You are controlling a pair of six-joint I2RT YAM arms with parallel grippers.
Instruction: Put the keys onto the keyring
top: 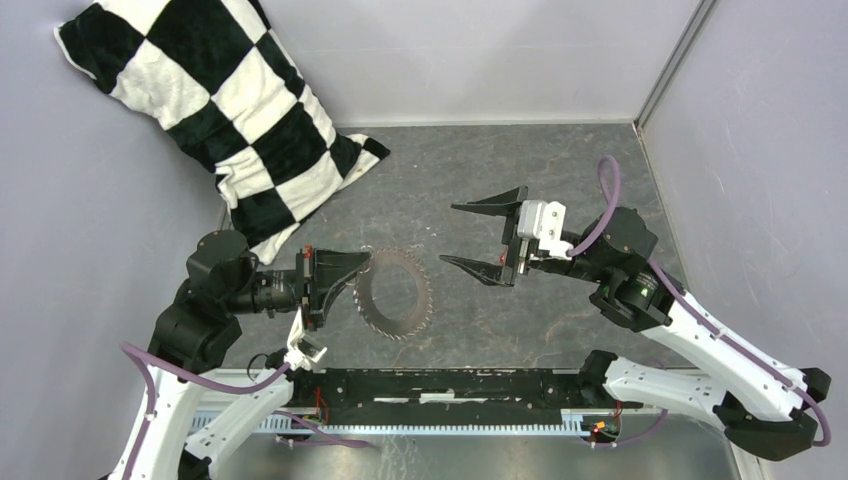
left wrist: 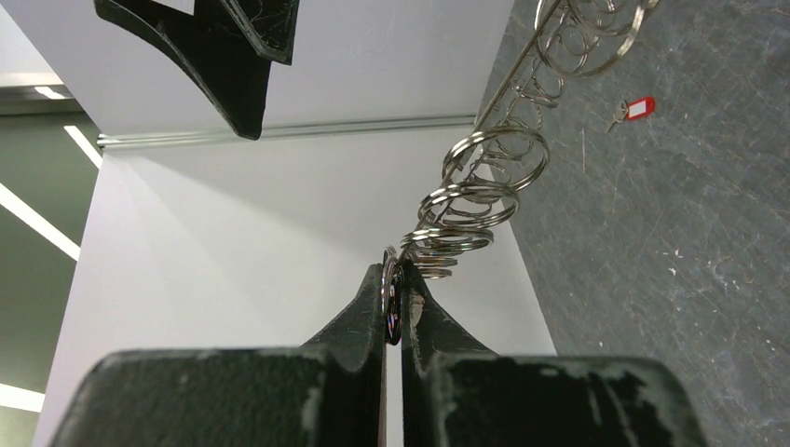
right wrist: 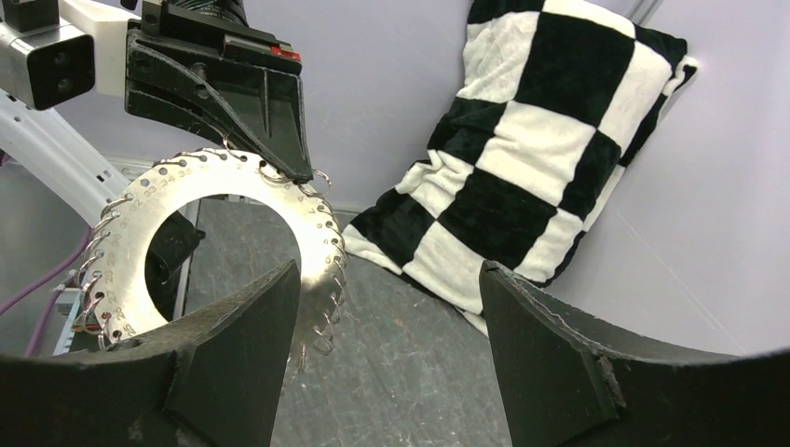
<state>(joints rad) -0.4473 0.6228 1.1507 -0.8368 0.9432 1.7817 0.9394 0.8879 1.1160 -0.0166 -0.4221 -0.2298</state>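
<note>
The keyring (top: 393, 292) is a flat metal disc with a hollow centre, fringed with small wire rings. My left gripper (top: 360, 272) is shut on its left rim and holds it tilted above the grey mat. In the left wrist view the fingertips (left wrist: 395, 270) pinch one rim ring, and the other rings (left wrist: 484, 177) run away from them. A key with a red tag (left wrist: 636, 108) lies on the mat beyond the ring. My right gripper (top: 450, 233) is open and empty just right of the disc. The right wrist view shows the disc (right wrist: 140, 242) at the left, beyond the left finger.
A black-and-white checked pillow (top: 230, 110) leans in the far left corner and also shows in the right wrist view (right wrist: 540, 140). Grey walls close the mat on the left, back and right. A black rail (top: 430, 385) runs along the near edge.
</note>
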